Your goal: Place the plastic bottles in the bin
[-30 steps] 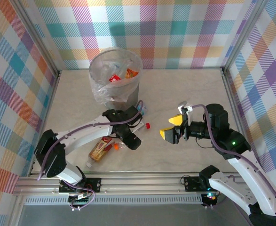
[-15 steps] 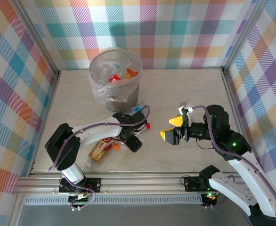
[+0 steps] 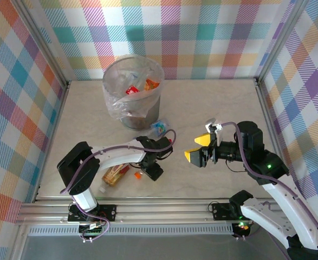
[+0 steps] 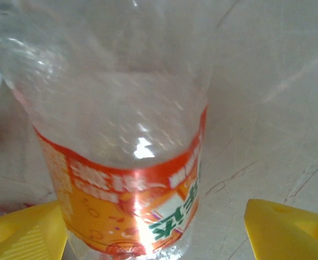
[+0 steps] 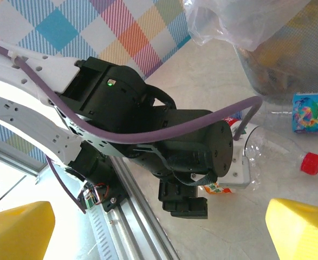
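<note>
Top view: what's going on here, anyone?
The left gripper is down at the table, its open fingers either side of a clear orange-label bottle, not yet closed on it. The right gripper hangs open, holding nothing. Some bottles are in the bin; a brown bottle lies on the table.
</note>
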Tool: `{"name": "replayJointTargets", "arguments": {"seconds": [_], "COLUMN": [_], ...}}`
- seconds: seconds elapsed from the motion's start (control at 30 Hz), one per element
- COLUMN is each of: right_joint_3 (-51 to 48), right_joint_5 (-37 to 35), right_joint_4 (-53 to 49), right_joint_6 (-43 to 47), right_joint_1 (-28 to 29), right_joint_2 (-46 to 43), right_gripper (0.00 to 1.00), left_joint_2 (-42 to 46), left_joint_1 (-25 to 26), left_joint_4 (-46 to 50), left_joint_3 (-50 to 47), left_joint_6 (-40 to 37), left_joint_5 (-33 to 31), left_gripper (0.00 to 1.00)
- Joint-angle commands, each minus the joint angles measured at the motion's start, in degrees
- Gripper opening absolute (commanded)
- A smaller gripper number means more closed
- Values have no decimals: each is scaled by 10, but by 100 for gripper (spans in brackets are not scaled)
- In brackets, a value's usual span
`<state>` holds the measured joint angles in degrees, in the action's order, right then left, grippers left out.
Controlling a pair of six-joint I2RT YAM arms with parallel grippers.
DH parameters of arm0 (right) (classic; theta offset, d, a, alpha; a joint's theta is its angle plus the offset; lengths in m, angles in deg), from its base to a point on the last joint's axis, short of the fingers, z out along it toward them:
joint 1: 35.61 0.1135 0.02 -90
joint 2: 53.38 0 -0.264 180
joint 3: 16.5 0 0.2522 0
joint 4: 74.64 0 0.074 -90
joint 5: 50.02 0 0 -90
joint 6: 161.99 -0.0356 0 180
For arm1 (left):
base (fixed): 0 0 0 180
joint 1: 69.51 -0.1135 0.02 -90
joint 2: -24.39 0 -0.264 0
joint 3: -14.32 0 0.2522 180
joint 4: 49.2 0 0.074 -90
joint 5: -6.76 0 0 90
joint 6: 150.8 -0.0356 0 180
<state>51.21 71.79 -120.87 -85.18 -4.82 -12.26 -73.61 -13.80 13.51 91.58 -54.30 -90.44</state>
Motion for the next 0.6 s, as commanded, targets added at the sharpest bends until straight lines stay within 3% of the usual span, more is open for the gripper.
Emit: {"name": "replayJointTargets", "arguments": {"seconds": [0.0, 0.3, 0.57], "right_joint_3": [-8, -15, -21], "right_joint_5": [12, 14, 11], "right_joint_4": [10, 14, 18], "right_joint_6": [-6, -10, -12], "right_joint_1": [2, 2, 3], "right_joint_2": [-4, -8, -12], "right_gripper": [100, 100, 100], "left_joint_2": [3, 14, 33], "left_joint_1": [10, 18, 20], "left_joint_4": [1, -29, -32], "left_joint_3": [-17, -38, -35], "left_joint_6": [39, 76, 73], "left_joint_5": [-3, -7, 10], "left_gripper": [81, 75, 61]}}
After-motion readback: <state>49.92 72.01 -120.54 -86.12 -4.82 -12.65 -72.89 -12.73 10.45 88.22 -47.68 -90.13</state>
